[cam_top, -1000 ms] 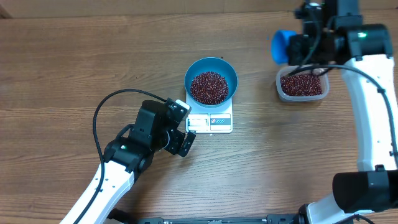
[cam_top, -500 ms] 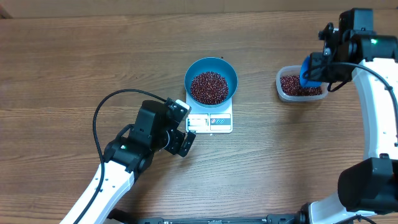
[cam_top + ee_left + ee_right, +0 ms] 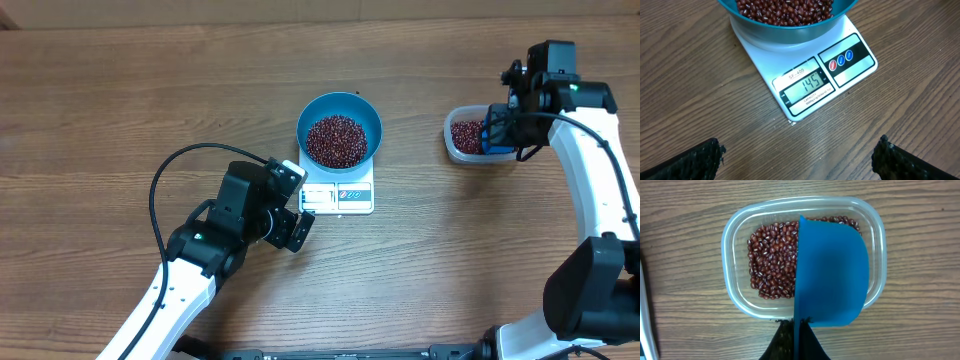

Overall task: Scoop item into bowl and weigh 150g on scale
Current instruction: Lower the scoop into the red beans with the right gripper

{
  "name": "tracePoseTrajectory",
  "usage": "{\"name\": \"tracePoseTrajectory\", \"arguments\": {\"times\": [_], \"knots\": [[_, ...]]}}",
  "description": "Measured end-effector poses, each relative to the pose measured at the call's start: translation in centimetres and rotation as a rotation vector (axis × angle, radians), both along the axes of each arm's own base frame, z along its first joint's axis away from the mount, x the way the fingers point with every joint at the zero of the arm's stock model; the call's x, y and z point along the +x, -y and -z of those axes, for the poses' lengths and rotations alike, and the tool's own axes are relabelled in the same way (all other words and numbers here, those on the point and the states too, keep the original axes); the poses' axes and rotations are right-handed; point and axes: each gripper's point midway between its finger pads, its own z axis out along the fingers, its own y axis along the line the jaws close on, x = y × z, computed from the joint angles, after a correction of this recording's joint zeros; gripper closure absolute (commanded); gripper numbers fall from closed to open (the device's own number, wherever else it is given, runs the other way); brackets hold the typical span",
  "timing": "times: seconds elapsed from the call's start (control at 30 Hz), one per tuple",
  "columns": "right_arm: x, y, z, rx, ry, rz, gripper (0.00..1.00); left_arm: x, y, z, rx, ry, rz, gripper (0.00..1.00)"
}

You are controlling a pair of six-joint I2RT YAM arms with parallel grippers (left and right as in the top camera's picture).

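The scale [image 3: 338, 193] stands on the worktop [image 3: 120, 100] with the blue bowl [image 3: 369, 118] on its platform, behind the display. The display reads 145, so by my judgement only a few grams are wanting. A loose heap of dark red beans [image 3: 336, 140] lies in the bowl. Well to the right of the scale, a clear tub [image 3: 449, 136] holds the spare beans [image 3: 771, 260].

The right claw [image 3: 796, 339] is clenched on the handle of a small blue scoop [image 3: 832, 275], whose cup hangs over the far half of the tub from the scale. The left claw [image 3: 799, 162] is released, its jaws wide and empty, just in front of the scale.

The beans look hard, smooth and light, apt to roll and scatter. The last top-up likely calls for a shallow part-scoop, carried level by the stiff handle and tipped slowly.
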Motion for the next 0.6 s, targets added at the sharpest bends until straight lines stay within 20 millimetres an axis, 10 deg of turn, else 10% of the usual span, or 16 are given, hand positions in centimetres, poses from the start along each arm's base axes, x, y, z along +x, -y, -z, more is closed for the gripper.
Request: {"name": "tracePoseTrajectory", "arguments": {"times": [0.6], "knots": [[0.1,-1.8,3.1,0.022,-0.080,-0.077,0.96,0.0,0.0,0.0,0.000,0.000,0.000,0.00]]}}
